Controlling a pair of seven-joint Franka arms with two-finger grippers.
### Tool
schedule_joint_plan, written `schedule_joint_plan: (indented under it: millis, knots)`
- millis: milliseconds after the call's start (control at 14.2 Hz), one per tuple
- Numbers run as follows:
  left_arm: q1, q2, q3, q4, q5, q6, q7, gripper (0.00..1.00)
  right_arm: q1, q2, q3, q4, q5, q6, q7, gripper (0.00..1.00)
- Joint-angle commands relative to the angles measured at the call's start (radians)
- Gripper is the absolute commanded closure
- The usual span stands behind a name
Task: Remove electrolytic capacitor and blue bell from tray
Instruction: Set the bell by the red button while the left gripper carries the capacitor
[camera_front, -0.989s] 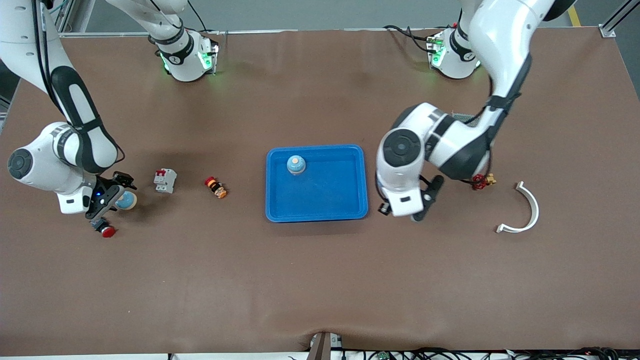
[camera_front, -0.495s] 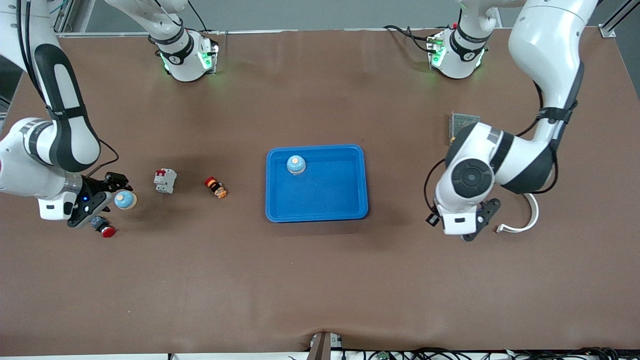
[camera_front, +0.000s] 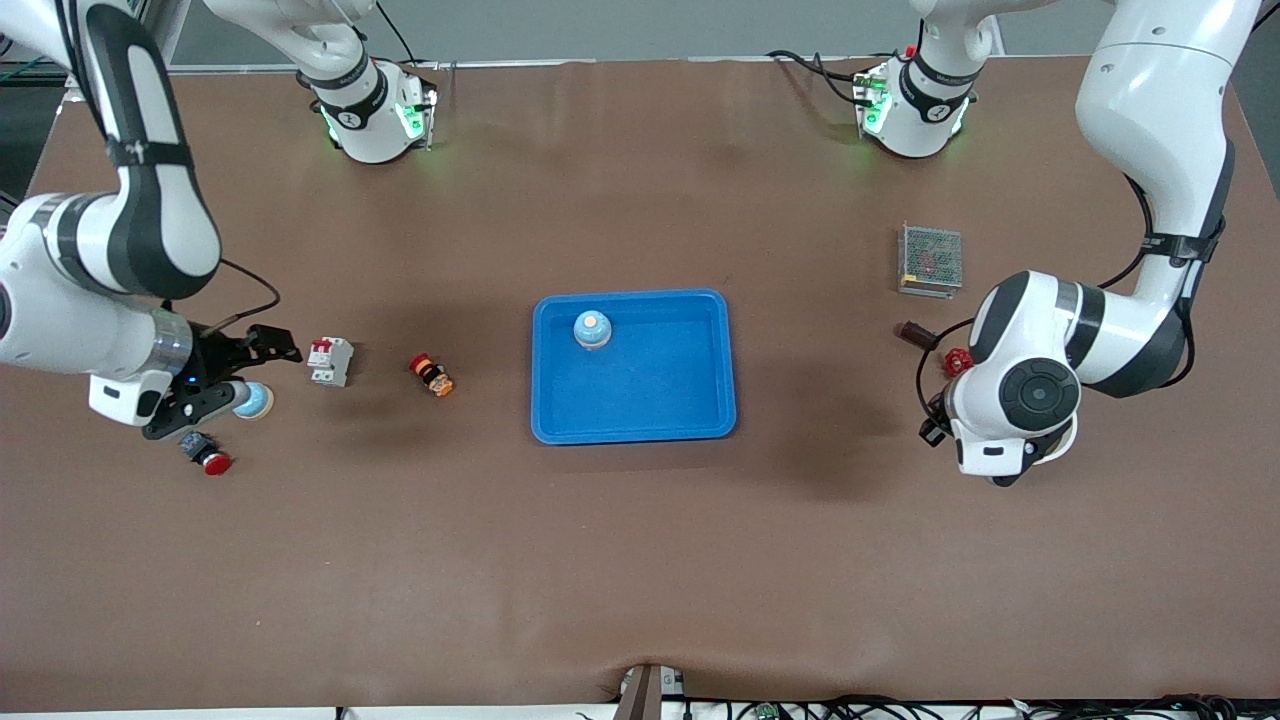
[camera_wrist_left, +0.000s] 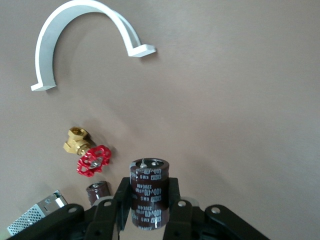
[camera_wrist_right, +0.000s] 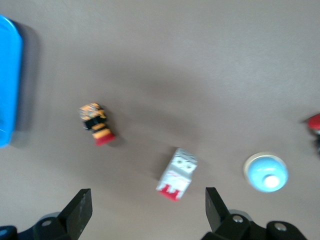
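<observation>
Brown tabletop (camera_front: 640, 560), two arms, the following items.

Blue tray (camera_front: 650, 400): middle of the tabletop. Holds one light-blue bell (camera_front: 591, 328) with a whitish button, in the tray corner farther from the front camera, toward the right arm's end.

Second bell (camera_front: 254, 400): light blue, on the tabletop at the right arm's end, just beside the right tool; also in the right wrist view (camera_wrist_right: 265, 172).

Capacitor (camera_wrist_left: 148, 192): dark brown cylinder with printed lettering, clamped upright between the fingers of the left tool (camera_wrist_left: 148, 210). That tool is up in the air at the left arm's end, over the white curved bracket (camera_wrist_left: 80, 37); hidden under the wrist in the front view.

Smaller capacitor (camera_front: 914, 334): dark, lying on the tabletop near the red-handled brass valve (camera_front: 957, 360).

Metal mesh box (camera_front: 930, 259): on the tabletop, farther from the front camera than the valve.

Right tool (camera_front: 232, 375): fingers spread wide, holding nothing, over the tabletop between the second bell and the white circuit breaker (camera_front: 330, 360).

Circuit breaker: white with red switches, between the right tool and the tray.

Orange-and-black switch (camera_front: 432, 375): red cap, between the circuit breaker and the tray.

Red push button (camera_front: 208, 456): nearer to the front camera than the second bell.
</observation>
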Motion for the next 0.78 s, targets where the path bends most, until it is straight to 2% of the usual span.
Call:
schedule_joint_plan:
  millis: [0, 353, 707]
  knots:
    - [0.037, -0.039, -0.009, -0.066, 0.016, -0.001, 0.031, 1.0, 0.063, -0.045, -0.007, -0.016, 0.013, -0.019, 0.158, 0.0]
    - [0.115, -0.03, -0.007, -0.092, 0.019, 0.037, 0.095, 1.0, 0.21, -0.078, -0.007, -0.016, 0.019, -0.014, 0.454, 0.0]
    - [0.161, -0.01, 0.0, -0.155, 0.077, 0.157, 0.115, 1.0, 0.374, -0.101, -0.007, -0.016, 0.024, 0.01, 0.747, 0.0]
